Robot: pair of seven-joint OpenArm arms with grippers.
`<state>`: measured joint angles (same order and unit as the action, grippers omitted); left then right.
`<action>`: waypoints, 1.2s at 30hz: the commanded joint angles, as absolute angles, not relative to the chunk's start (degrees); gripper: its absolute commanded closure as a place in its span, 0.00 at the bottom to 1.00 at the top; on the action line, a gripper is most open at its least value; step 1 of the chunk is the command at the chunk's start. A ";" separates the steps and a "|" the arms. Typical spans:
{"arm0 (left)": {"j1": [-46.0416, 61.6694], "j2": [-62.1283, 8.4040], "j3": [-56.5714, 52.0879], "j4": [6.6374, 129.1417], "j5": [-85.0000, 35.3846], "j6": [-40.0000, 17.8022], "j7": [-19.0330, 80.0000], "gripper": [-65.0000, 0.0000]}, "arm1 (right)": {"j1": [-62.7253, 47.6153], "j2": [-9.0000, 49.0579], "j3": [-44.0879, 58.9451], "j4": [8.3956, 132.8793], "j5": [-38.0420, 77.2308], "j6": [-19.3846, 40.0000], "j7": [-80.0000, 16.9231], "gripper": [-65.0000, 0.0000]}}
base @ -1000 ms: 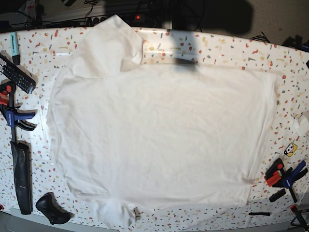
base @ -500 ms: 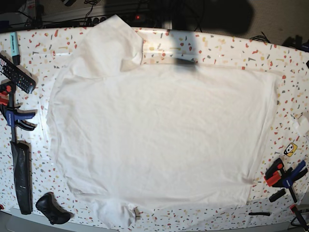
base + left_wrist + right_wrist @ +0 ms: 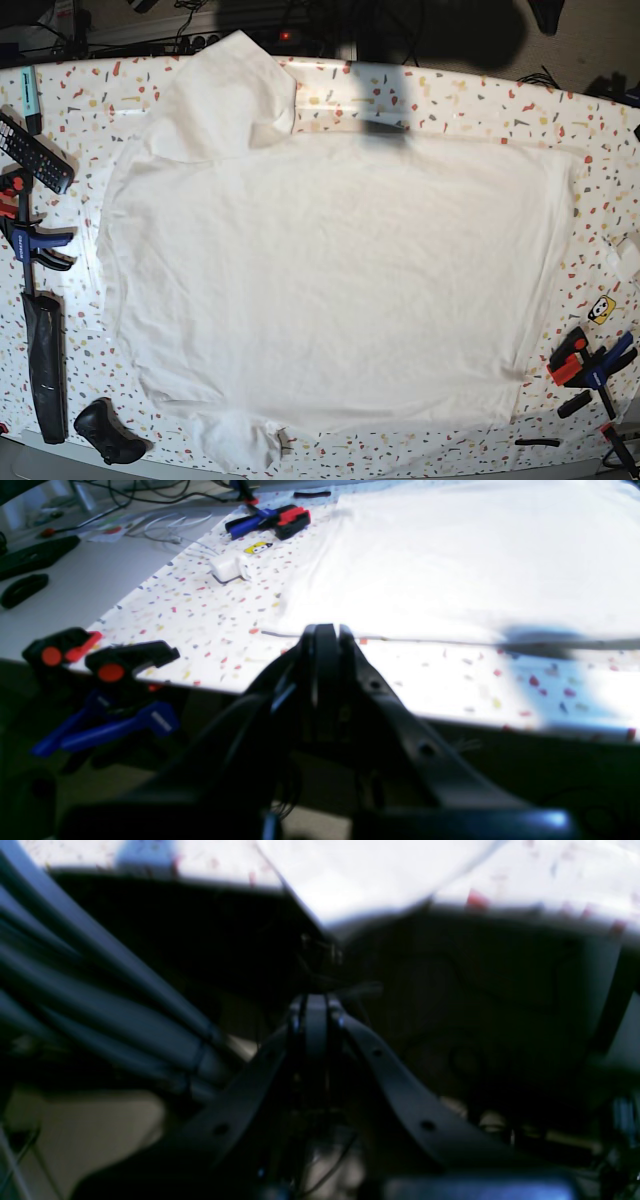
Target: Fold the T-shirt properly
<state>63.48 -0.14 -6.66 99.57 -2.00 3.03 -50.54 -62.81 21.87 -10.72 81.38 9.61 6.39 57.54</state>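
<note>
**Pincers waiting off the tabletop, shirt lying flat**

Both pincers are sitting pressed together, pinching nothing. The left pincer point(image 3: 325, 630) is hanging just off the tabletop point(image 3: 210, 610) edge, facing the T-shirt's point(image 3: 450, 560) hem. The right pincer point(image 3: 315, 1005) is hovering just beyond an edge where white cloth overhangs. The T-shirt point(image 3: 330, 270) is lying spread across the tabletop's point(image 3: 480, 100) middle, one sleeve reaching the far edge, clamps point(image 3: 590, 365) gripping the side edges.

The speckled terrazzo tabletop point(image 3: 480, 110) carries the white T-shirt point(image 3: 330, 280), spread flat across most of it. A remote control point(image 3: 32, 152) lies at one edge, a small yellow sticker point(image 3: 601, 309) (cartoon-faced) near the other.
</note>
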 commanded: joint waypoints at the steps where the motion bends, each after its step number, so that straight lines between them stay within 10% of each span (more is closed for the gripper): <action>1: 64.62 -0.21 -6.72 101.56 -2.02 3.22 -50.72 1.00 | -64.60 22.22 -9.65 84.14 9.67 6.17 59.33 1.00; 27: 60.49 -0.19 -6.72 135.00 6.63 3.22 5.48 1.00 | -65.67 22.20 2.79 124.68 16.75 6.26 6.81 1.00; 36: 47.92 -0.14 -6.72 135.00 6.70 3.25 30.41 1.00 | -65.58 21.39 2.79 130.65 16.69 6.24 3.62 1.00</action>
